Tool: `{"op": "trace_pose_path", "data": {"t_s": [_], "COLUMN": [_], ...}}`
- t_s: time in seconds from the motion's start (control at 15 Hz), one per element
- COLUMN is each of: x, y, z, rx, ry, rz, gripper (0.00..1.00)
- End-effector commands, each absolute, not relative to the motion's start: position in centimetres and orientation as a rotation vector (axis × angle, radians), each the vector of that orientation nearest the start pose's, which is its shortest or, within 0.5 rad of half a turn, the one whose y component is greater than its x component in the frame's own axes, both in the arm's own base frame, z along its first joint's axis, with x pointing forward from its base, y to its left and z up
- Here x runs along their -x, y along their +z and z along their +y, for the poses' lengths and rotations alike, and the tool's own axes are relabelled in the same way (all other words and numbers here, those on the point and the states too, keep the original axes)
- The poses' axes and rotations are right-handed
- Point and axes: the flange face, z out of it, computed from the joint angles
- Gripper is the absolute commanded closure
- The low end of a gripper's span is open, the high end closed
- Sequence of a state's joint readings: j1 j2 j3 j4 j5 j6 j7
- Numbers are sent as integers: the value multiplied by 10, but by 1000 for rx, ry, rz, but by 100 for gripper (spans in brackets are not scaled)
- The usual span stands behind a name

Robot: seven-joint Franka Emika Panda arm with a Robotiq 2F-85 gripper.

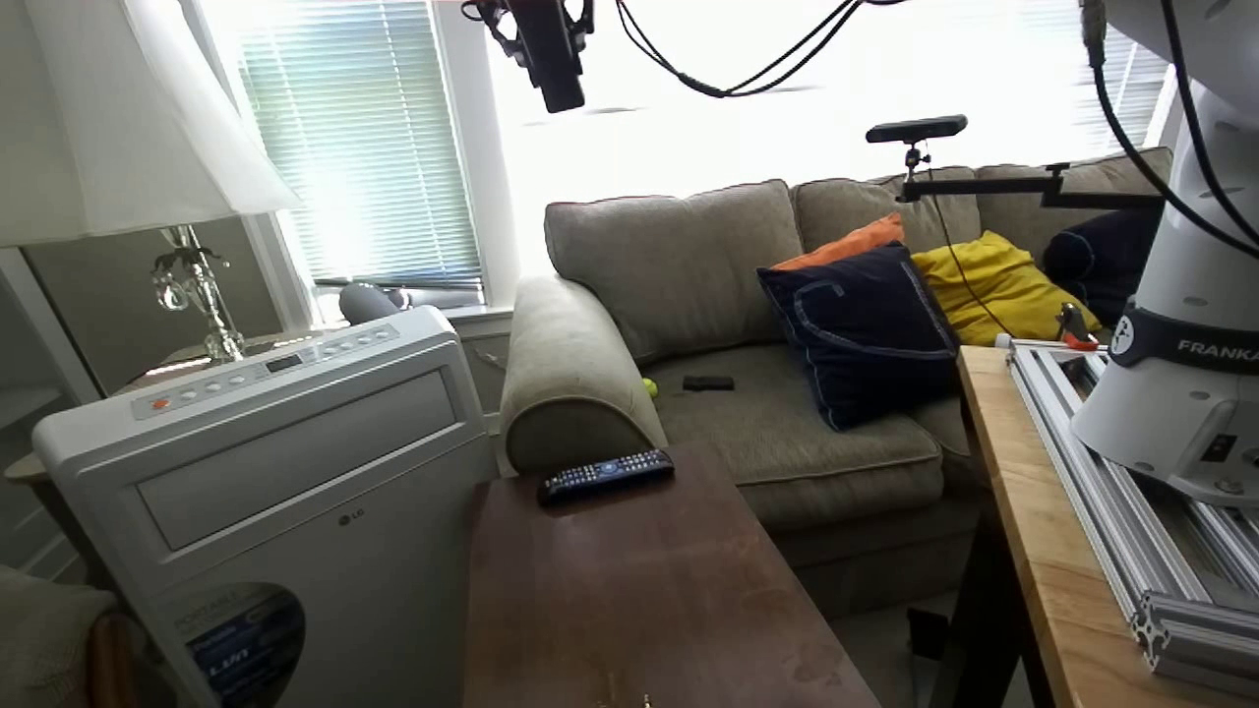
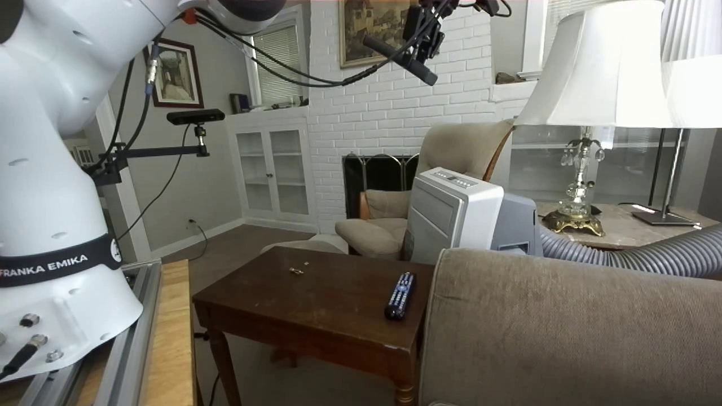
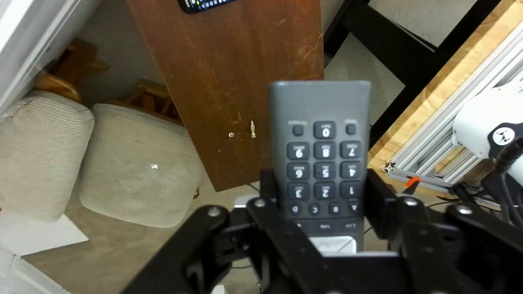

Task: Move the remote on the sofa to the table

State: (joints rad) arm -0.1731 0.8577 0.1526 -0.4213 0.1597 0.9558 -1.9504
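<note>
Lengthwise, the held remote [image 3: 320, 163] points straight up the wrist view.

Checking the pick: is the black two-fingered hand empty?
No, in the wrist view the hand grips a dark-grey rectangular plastic remote.

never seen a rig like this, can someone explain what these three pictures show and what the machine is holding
The white machine is a robot arm, standing on a metal frame on a pale wooden bench. Two pictures are taken from outside it, from different spots; the third is the wrist view, looking down past its black jaws. There you can see those jaws closed on a dark grey remote, so that is what it holds. On the reddish-brown table lie another remote and a couple of tiny shiny bits. Beside the table is the sofa, with coloured pillows and a small dark object I can't identify for certain.
</note>
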Motion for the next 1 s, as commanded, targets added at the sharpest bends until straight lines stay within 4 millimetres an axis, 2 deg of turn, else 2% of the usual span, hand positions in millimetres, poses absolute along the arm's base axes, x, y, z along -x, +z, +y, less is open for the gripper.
{"op": "trace_pose_path", "data": {"t_s": [0.0,0.13,0.2,0.33,0.6,0.93], "x": [-682,-682,-682,-686,-713,-734], "y": [544,544,544,534,493,424], "z": [-54,-56,-56,-62,-54,-1], "rx": [-1967,-1971,-1971,-2022,-2145,-2159], "ry": [95,95,95,66,-19,-163], "rz": [2947,2945,2945,2911,2730,2729], "gripper": [47,47,72,72,72,72]}}
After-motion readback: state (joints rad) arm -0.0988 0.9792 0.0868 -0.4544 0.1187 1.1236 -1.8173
